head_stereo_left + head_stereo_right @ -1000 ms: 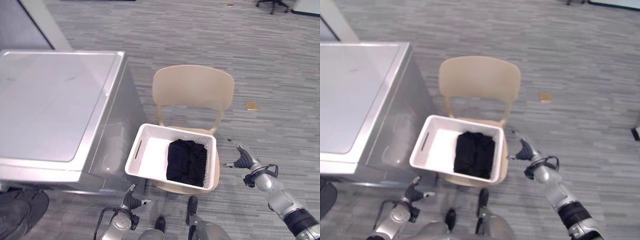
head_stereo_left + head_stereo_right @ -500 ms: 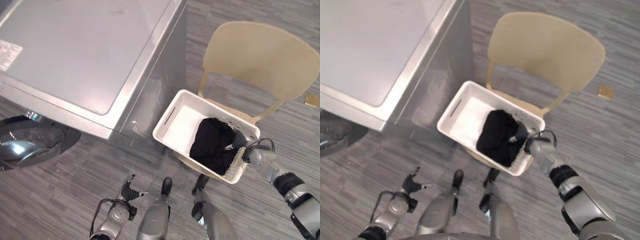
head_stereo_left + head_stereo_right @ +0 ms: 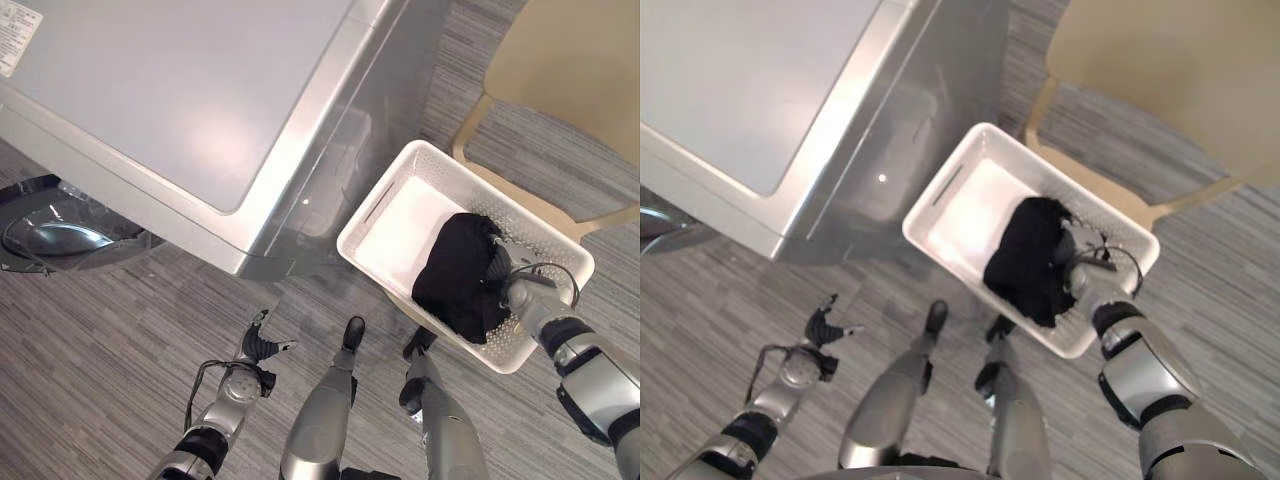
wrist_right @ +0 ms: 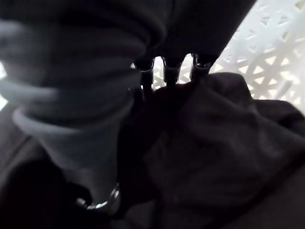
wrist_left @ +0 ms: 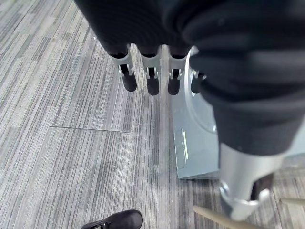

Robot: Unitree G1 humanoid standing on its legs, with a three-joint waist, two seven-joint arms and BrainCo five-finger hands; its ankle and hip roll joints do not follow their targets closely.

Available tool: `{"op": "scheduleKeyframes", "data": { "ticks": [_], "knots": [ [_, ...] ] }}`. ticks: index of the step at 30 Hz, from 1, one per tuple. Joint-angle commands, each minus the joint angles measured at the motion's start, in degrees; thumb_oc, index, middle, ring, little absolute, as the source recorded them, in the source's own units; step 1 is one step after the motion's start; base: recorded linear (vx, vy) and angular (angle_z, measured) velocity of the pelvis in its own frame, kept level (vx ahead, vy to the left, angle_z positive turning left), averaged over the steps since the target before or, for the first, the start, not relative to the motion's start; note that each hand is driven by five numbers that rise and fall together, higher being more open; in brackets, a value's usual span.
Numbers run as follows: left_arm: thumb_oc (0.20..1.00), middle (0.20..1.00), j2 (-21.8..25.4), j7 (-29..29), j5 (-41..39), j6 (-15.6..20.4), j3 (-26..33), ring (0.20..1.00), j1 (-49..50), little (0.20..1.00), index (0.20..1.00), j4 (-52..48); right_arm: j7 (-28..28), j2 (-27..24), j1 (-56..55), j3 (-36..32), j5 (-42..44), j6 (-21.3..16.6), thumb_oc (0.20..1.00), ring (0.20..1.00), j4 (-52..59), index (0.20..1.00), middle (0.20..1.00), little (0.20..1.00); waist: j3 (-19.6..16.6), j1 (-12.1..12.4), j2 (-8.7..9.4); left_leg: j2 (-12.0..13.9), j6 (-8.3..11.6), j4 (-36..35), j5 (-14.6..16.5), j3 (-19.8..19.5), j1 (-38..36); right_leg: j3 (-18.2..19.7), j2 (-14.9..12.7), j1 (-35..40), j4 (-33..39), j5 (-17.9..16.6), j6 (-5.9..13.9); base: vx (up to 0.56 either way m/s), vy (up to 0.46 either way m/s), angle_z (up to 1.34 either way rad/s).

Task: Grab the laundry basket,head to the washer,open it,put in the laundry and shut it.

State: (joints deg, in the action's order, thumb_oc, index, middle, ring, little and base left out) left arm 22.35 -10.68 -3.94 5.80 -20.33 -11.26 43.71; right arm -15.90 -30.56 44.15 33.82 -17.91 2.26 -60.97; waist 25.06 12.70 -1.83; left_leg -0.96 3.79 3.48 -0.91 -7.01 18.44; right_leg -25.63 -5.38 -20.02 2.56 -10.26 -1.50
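Right wrist view: right hand (image 4: 167, 71), fingers buried in black laundry (image 4: 224, 143); grip unclear.

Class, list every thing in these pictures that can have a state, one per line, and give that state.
Washer door: open.
Laundry basket: resting on the chair, holding dark laundry.
Dark laundry: bunched up in the basket.
Right robot hand: inside the basket, fingers buried in the laundry.
Left robot hand: open, over the floor.

Even indoor light, wrist views blurred
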Motion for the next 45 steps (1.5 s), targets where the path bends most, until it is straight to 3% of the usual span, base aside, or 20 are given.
{"op": "scheduleKeyframes", "data": {
  "ticks": [1, 5, 10, 11, 20, 21, 24, 25, 26, 27, 28, 30, 36, 37, 38, 39, 41, 42, 44, 45],
  "knots": [
    [1.000, 1.000, 0.4, 0.0, -0.1, 0.2, -2.1, 1.000, 1.6, 1.000, 1.000, 0.9, 2.8, 4.6, -5.7, -1.4, 10.8, -2.4, 0.200, 0.200, 4.2, 0.200, 0.200, 0.200, -4.5, 0.9, 0.02, -1.8, 1.76, -8.4, -7.3, 1.3, 2.8, 2.3, 0.1, 0.4, -9.4, 15.3, 6.09, 0.02, 0.022, 0.14],
    [1.000, 1.000, 0.2, 0.3, 0.1, -0.1, -1.9, 1.000, 1.9, 1.000, 1.000, 0.7, 3.0, 5.7, -8.1, -4.7, 16.3, -3.1, 0.200, 0.200, 7.5, 0.200, 0.200, 0.200, -4.8, 0.5, 0.39, -1.8, 1.77, -8.5, -6.9, 1.4, 1.9, 2.6, 0.2, 1.5, -8.7, 15.0, 6.21, 0.01, 0.012, 0.00],
    [1.000, 1.000, -0.8, 1.0, 0.2, -1.1, 0.1, 1.000, 3.2, 1.000, 1.000, -0.2, 4.3, 7.2, -14.9, -12.8, 28.6, -6.2, 0.200, 0.200, 19.4, 0.200, 0.200, 0.200, -6.2, -1.3, 1.47, -1.7, 1.62, -8.5, -5.7, 2.0, -0.5, 2.8, 0.2, 5.0, -6.7, 14.5, 6.67, 0.00, 0.018, 0.01],
    [1.000, 1.000, -1.0, 1.1, 0.3, -1.2, 0.4, 1.000, 3.4, 1.000, 1.000, -0.4, 4.5, 7.5, -16.1, -13.7, 29.6, -6.8, 0.200, 0.200, 21.1, 0.200, 0.200, 0.200, -6.4, -1.6, 1.38, -1.7, 1.16, -8.5, -6.9, 2.0, -0.3, 2.2, 0.0, 4.9, -6.4, 13.0, 6.51, -0.04, 0.081, -0.03],
    [1.000, 1.000, -1.1, 1.8, 1.5, -2.9, 5.5, 1.000, 9.7, 1.000, 1.000, -2.2, 9.7, 9.9, -27.5, -18.5, 37.6, -9.6, 0.200, 0.200, 39.2, 0.200, 0.200, 0.200, -11.6, -5.0, 4.49, -1.4, -0.90, -8.3, -2.7, 5.0, -8.8, 5.2, 0.2, 12.6, -4.3, 12.7, 7.63, 0.10, 0.075, -0.22],
    [1.000, 1.000, -1.3, 2.1, 1.8, -3.4, 6.9, 1.000, 12.1, 1.000, 1.000, -2.7, 11.4, 10.5, -30.5, -18.9, 38.4, -9.5, 0.200, 0.200, 43.0, 0.200, 0.200, 0.200, -13.8, -6.0, 5.25, -1.3, -1.51, -8.0, -1.3, 6.6, -11.6, 6.5, 0.2, 14.8, -3.8, 12.7, 8.13, 0.16, 0.125, -0.28],
    [1.000, 1.000, -1.2, 2.4, 1.8, -3.6, 7.8, 1.000, 13.7, 1.000, 1.000, -3.6, 12.8, 10.9, -32.2, -19.3, 39.5, -9.5, 0.200, 0.200, 46.3, 0.200, 0.200, 0.200, -14.6, -6.4, 5.42, -1.1, -2.11, -7.9, -0.2, 7.9, -13.5, 7.9, 0.2, 15.5, -5.1, 13.1, 8.52, 0.09, 0.115, -0.41],
    [1.000, 1.000, -1.1, 2.5, 1.6, -3.8, 8.7, 1.000, 14.4, 1.000, 1.000, -3.8, 13.7, 10.7, -33.0, -19.2, 38.9, -9.7, 0.200, 0.200, 49.1, 0.200, 0.200, 0.200, -14.4, -6.8, 5.07, -0.8, -2.90, -7.4, 0.5, 8.7, -15.3, 9.2, -0.3, 14.9, -10.3, 13.7, 9.12, 0.03, 0.111, -0.59],
    [1.000, 1.000, -1.1, 2.5, 1.6, -3.8, 8.7, 1.000, 14.4, 1.000, 1.000, -3.8, 13.7, 10.7, -33.0, -19.2, 38.9, -9.7, 0.200, 0.200, 49.2, 0.200, 0.200, 0.200, -14.3, -6.8, 5.10, -0.8, -2.92, -7.4, 0.6, 8.8, -15.3, 9.3, -0.4, 14.8, -10.5, 13.9, 9.15, 0.01, 0.079, -0.57],
    [1.000, 1.000, -0.9, 2.3, 1.7, -3.9, 8.7, 1.000, 14.2, 1.000, 1.000, -4.0, 14.1, 10.7, -33.6, -19.5, 38.8, -9.8, 0.200, 0.200, 51.0, 0.200, 0.200, 0.200, -14.0, -7.2, 5.00, -0.5, -3.09, -6.8, 0.8, 8.7, -15.5, 10.9, -0.4, 14.2, -13.4, 14.1, 9.63, -0.06, -0.022, -0.48],
    [1.000, 1.000, -0.2, 1.9, 1.7, -3.9, 8.7, 1.000, 13.5, 1.000, 1.000, -4.8, 14.2, 10.8, -34.9, -20.4, 38.8, -10.2, 0.200, 0.200, 53.5, 0.200, 0.200, 0.200, -12.8, -8.6, 5.07, -0.5, -3.55, -4.7, 1.0, 7.0, -15.3, 17.6, 1.3, 12.4, -18.5, 13.9, 10.24, -0.12, -0.048, -0.16],
    [1.000, 1.000, 0.3, 1.6, 1.9, -3.8, 8.5, 1.000, 12.7, 1.000, 1.000, -6.6, 14.2, 10.7, -36.2, -21.8, 39.2, -10.6, 0.200, 0.200, 55.9, 0.200, 0.200, 0.200, -12.8, -9.6, 5.10, -0.4, -3.68, -2.7, 0.8, 5.0, -14.3, 22.9, 2.5, 12.3, -21.1, 14.3, 9.69, -0.14, -0.093, 0.54],
    [1.000, 1.000, 1.0, 1.1, 1.2, -3.3, 8.7, 1.000, 12.3, 1.000, 1.000, -10.9, 13.5, 10.0, -36.6, -23.5, 37.4, -10.4, 0.200, 0.200, 58.0, 0.200, 0.200, 0.200, -15.5, -9.1, 5.48, 0.5, -1.69, -3.3, -1.7, 0.8, -10.6, 28.0, 2.5, 16.2, -20.4, 15.3, 8.32, -0.14, -0.181, 0.66],
    [1.000, 1.000, 1.3, 0.9, 0.8, -3.0, 8.5, 1.000, 12.2, 1.000, 1.000, -12.6, 12.9, 10.0, -36.0, -23.6, 36.9, -10.5, 0.200, 0.200, 58.0, 0.200, 0.200, 0.200, -15.7, -8.6, 5.94, 0.5, -0.93, -3.4, -2.7, 0.2, -9.4, 28.1, 2.9, 19.0, -16.3, 17.9, 7.69, -0.32, -0.397, 0.59],
    [1.000, 1.000, 1.9, 1.2, 0.0, -2.7, 8.6, 1.000, 12.9, 1.000, 1.000, -16.9, 12.0, 10.6, -35.0, -23.4, 37.6, -10.7, 0.200, 0.200, 58.3, 0.200, 0.200, 0.200, -16.2, -6.7, 6.18, 1.5, 1.22, -3.8, -5.9, -0.5, -6.5, 26.6, 3.4, 21.2, -10.4, 20.5, 6.68, -0.26, -0.308, 0.18],
    [1.000, 1.000, 1.9, 1.3, 0.0, -2.7, 8.7, 1.000, 12.9, 1.000, 1.000, -17.0, 12.0, 10.7, -35.0, -23.3, 37.6, -10.7, 0.200, 0.200, 58.3, 0.200, 0.200, 0.200, -16.3, -6.8, 6.19, 1.5, 1.24, -3.8, -6.0, -0.6, -6.4, 26.5, 3.4, 21.1, -10.3, 20.4, 6.67, -0.28, -0.322, 0.21],
    [1.000, 1.000, 1.0, 1.0, -1.5, -2.3, 8.0, 1.000, 11.7, 1.000, 1.000, -22.6, 10.1, 9.9, -34.0, -23.4, 36.6, -11.3, 0.200, 0.200, 59.1, 0.200, 0.200, 0.200, -14.8, -7.1, 4.94, 3.3, 3.74, -6.2, -11.1, 0.0, -2.0, 25.3, 6.5, 19.8, -8.8, 20.9, 5.13, -0.36, -0.282, 0.44],
    [1.000, 1.000, 1.0, 1.0, -1.5, -2.3, 8.0, 1.000, 11.7, 1.000, 1.000, -22.7, 10.1, 9.9, -34.0, -23.3, 36.6, -11.3, 0.200, 0.200, 59.1, 0.200, 0.200, 0.200, -14.9, -7.2, 4.88, 3.3, 3.76, -6.3, -11.2, -0.1, -1.9, 25.1, 6.5, 19.8, -8.8, 20.9, 5.11, -0.39, -0.203, 0.81],
    [1.000, 1.000, 0.9, 1.9, 0.8, -1.2, 5.4, 1.000, 9.1, 1.000, 1.000, -27.1, 9.5, 9.3, -32.3, -22.0, 35.0, -11.2, 0.200, 0.200, 60.6, 0.200, 0.200, 0.200, -13.8, -9.5, 5.18, 4.1, 1.10, -4.1, -7.6, 7.4, -2.9, 22.0, 5.1, 18.6, -8.1, 19.2, 5.04, -0.31, -0.072, 1.00],
    [1.000, 1.000, 0.9, 1.9, 0.8, -1.2, 5.4, 1.000, 9.1, 1.000, 1.000, -27.1, 9.5, 9.3, -32.3, -22.0, 35.0, -11.2, 0.200, 0.200, 60.6, 0.200, 0.200, 0.200, -13.9, -9.5, 5.06, 4.2, 1.11, -4.0, -7.6, 7.3, -2.6, 22.0, 5.3, 18.5, -8.0, 19.0, 5.02, -0.28, -0.049, 0.73]
  ]
}}
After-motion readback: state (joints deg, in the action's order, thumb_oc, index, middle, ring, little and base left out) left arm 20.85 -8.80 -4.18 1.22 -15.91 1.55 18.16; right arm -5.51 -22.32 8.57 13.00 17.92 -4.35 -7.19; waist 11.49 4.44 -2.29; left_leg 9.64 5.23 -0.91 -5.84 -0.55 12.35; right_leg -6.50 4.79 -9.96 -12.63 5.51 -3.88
